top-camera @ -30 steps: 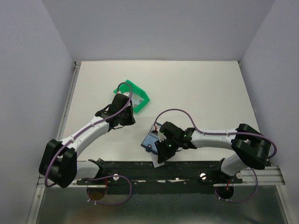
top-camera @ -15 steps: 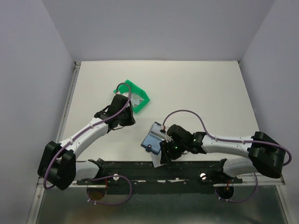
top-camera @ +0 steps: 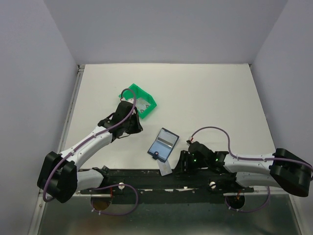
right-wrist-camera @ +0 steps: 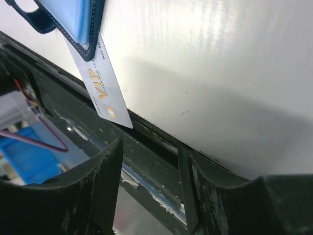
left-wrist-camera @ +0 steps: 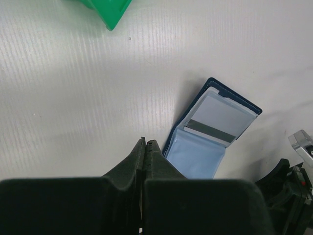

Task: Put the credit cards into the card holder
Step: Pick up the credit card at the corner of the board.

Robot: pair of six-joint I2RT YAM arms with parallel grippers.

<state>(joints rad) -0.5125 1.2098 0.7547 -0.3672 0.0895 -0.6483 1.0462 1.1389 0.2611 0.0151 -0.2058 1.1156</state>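
The card holder lies open on the white table, navy outside and light blue inside. A pale grey credit card with a black stripe sits in its upper half. A second credit card, printed "VIP", sticks out from under the holder's near edge over the black rail. My left gripper is shut and empty, just left of the holder. My right gripper is open and empty, low at the table's near edge, right of the VIP card.
A green plastic bin stands behind my left gripper with a pale grey piece inside; its corner shows in the left wrist view. The black mounting rail runs along the table's near edge. Grey walls close off three sides.
My right gripper has pulled back from over the card holder toward the near edge and to the right, opening wider. The holder now lies uncovered and open. The left arm has barely moved.
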